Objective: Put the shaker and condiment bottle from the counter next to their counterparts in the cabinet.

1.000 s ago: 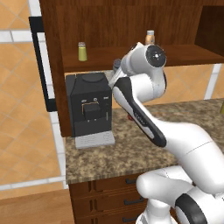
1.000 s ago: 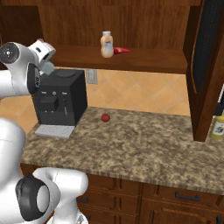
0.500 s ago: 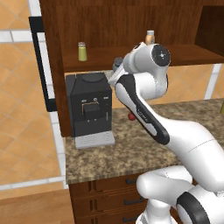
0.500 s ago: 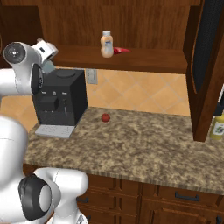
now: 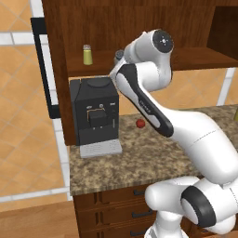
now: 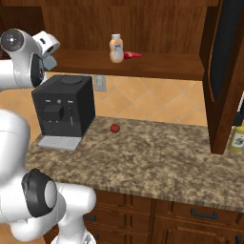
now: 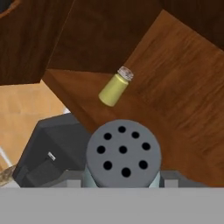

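Shaker [image 7: 123, 157], grey perforated cap

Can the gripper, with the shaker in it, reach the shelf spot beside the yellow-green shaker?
Probably yes: the gripper holds the shaker facing the yellow-green shaker, and bare shelf lies between them.

A rendered home kitchen is showing here; a speckled granite counter [image 6: 157, 152] is running over dark wood drawers [image 6: 190, 217]; a black coffee machine [image 5: 95, 111] is sitting toward the worktop's left end; a dark wooden wall cabinet [image 6: 143, 66] is hanging above, carrying a yellow-green shaker [image 5: 87, 55] and a condiment bottle [image 6: 116, 48]; orange tiles [image 6: 138, 97] are lining the wall.
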